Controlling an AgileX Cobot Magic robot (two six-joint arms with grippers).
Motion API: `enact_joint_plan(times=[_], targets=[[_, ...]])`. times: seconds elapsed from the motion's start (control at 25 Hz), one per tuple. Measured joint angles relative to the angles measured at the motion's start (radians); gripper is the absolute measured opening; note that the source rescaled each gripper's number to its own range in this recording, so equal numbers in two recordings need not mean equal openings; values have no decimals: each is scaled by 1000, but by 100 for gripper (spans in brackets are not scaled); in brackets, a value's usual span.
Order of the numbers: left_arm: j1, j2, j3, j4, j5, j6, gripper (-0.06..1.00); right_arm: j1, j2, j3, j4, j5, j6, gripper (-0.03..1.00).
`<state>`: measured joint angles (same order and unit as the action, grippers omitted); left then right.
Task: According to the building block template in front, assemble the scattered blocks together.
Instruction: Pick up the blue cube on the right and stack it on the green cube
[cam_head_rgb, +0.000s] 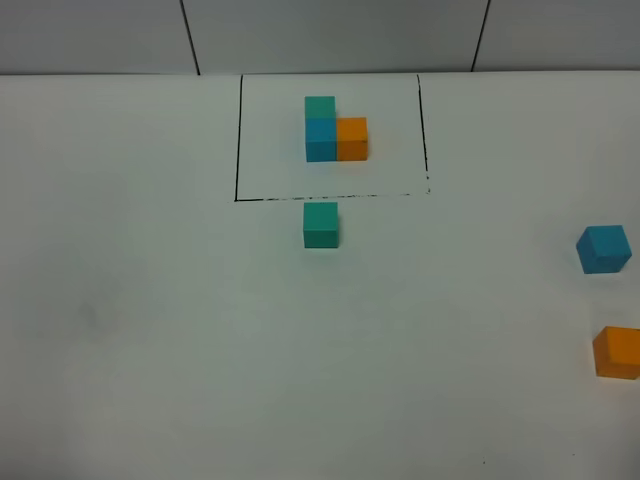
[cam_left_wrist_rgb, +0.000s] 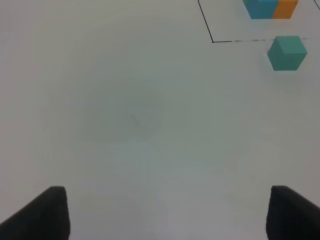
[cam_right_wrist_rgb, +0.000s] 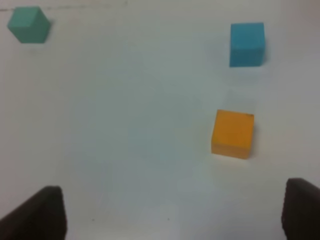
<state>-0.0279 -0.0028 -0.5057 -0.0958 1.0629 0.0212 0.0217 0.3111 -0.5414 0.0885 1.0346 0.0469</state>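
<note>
The template (cam_head_rgb: 335, 133) is an L of joined teal-green, blue and orange cubes inside a black-lined rectangle at the table's far middle; part of it shows in the left wrist view (cam_left_wrist_rgb: 270, 7). A loose teal-green cube (cam_head_rgb: 321, 224) sits just in front of the frame's near line, also seen in the left wrist view (cam_left_wrist_rgb: 286, 52) and right wrist view (cam_right_wrist_rgb: 29, 23). A loose sky-blue cube (cam_head_rgb: 603, 249) (cam_right_wrist_rgb: 247, 43) and a loose orange cube (cam_head_rgb: 618, 352) (cam_right_wrist_rgb: 232, 133) lie at the far right. My left gripper (cam_left_wrist_rgb: 165, 212) and right gripper (cam_right_wrist_rgb: 172, 212) are open and empty, outside the exterior high view.
The white table (cam_head_rgb: 150, 330) ends at a grey panelled wall (cam_head_rgb: 330, 35) behind the frame. The orange cube lies at the right edge of the exterior high view.
</note>
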Motion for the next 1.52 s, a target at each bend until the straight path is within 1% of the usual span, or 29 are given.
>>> enact_joint_plan(times=[0.16, 0.28, 0.4, 0.56, 0.76, 0.96, 1.08, 1.2, 1.28, 1.52], targets=[[0, 0, 0, 0, 0, 0, 82, 0, 271, -64, -62, -56, 3, 74], [0, 0, 0, 0, 0, 0, 82, 0, 451, -116, -89, -97, 20, 74], [0, 0, 0, 0, 0, 0, 82, 0, 597, -167, -115, -146, 45, 74], [0, 0, 0, 0, 0, 0, 82, 0, 785, -233, -174, -219, 66, 74], [0, 0, 0, 0, 0, 0, 82, 0, 1012, -340, -195, -248, 71, 74], [0, 0, 0, 0, 0, 0, 82, -12, 1169, -422, -197, -261, 53, 74], [0, 0, 0, 0, 0, 0, 82, -53, 1233, -446, -187, -270, 17, 74], [0, 0, 0, 0, 0, 0, 82, -101, 1290, -453, -149, -289, -28, 74], [0, 0, 0, 0, 0, 0, 82, -117, 1315, -454, -129, -303, -47, 74], [0, 0, 0, 0, 0, 0, 82, -122, 1374, -458, -121, -370, -72, 74]])
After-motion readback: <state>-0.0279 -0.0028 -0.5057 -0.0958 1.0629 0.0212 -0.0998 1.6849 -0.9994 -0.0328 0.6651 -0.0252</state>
